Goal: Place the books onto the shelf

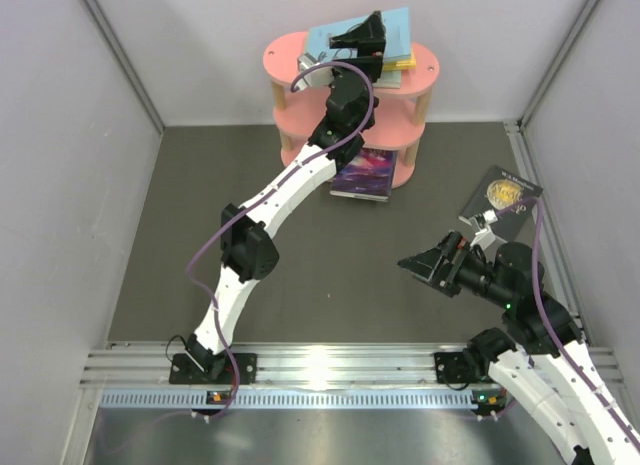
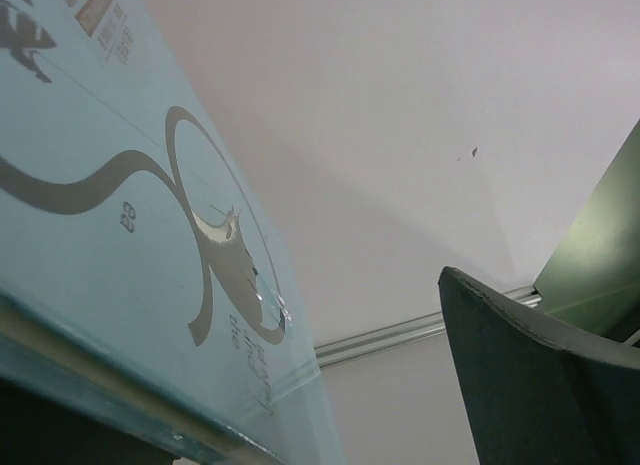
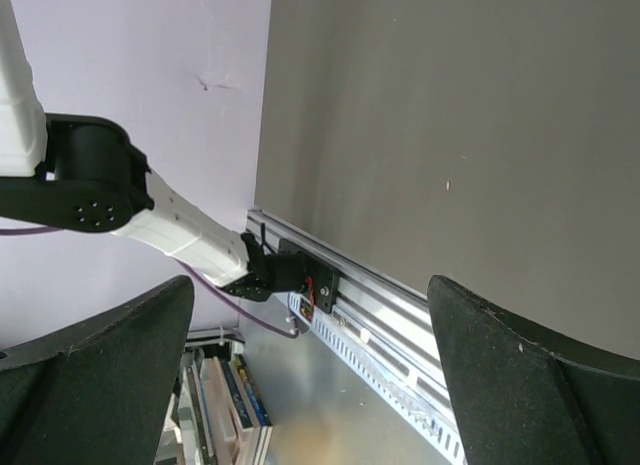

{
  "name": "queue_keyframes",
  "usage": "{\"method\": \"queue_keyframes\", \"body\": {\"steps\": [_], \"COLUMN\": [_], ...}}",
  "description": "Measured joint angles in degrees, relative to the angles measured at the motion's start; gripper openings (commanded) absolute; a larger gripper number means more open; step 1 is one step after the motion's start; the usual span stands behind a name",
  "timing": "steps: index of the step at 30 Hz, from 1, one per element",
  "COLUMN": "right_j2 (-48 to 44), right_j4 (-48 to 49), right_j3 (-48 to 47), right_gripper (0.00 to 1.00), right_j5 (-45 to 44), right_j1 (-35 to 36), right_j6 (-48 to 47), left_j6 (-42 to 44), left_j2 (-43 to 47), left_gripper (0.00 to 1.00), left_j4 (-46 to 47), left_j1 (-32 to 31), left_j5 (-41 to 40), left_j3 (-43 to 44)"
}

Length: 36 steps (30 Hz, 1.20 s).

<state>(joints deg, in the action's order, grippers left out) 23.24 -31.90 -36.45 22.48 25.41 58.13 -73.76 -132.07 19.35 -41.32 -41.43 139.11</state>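
Observation:
The pink shelf (image 1: pixel 283 57) stands at the back of the table. A light blue book (image 1: pixel 396 25) with a grey swirl (image 2: pixel 120 215) lies on top of a small stack on the top board. A yellow book (image 1: pixel 406 61) and a grey-green one (image 1: pixel 388 79) lie under it. My left gripper (image 1: pixel 350 35) hovers over this stack, open; one finger (image 2: pixel 540 385) stands well clear of the blue cover. A purple book (image 1: pixel 365 173) leans at the shelf's foot. A black book with a gold emblem (image 1: pixel 503 193) lies at the right. My right gripper (image 1: pixel 410 263) is open and holds nothing.
Grey walls close in the dark table on three sides. An aluminium rail (image 1: pixel 320 363) runs along the near edge, with both arm bases on it. In the right wrist view the left arm's base (image 3: pixel 285 275) shows, and several upright books (image 3: pixel 225 400) stand beyond the rail.

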Motion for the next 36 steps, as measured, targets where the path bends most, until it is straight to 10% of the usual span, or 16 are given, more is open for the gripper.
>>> {"method": "queue_keyframes", "body": {"steps": [19, 27, 36], "right_j2": [-2.75, -2.78, -2.38], "right_j4": [-0.07, -0.07, -0.04], "right_j3": [1.55, 1.55, 1.57], "right_gripper": [0.90, 0.54, 0.49], "right_j5": [0.81, 0.87, 0.70], "right_j1": [-0.04, -0.04, -0.04], "right_j6": [1.53, 1.49, 0.74], "left_j6": [7.41, 16.98, 27.30], "left_j2": [9.92, 17.90, 29.68], "left_gripper": [0.99, 0.00, 0.00], "left_j4": [-21.33, -24.55, -28.28], "left_j1": [-0.13, 0.02, 0.17], "left_j5": [7.63, 12.68, 20.87], "left_j3": [-4.35, -11.61, -17.59]}}
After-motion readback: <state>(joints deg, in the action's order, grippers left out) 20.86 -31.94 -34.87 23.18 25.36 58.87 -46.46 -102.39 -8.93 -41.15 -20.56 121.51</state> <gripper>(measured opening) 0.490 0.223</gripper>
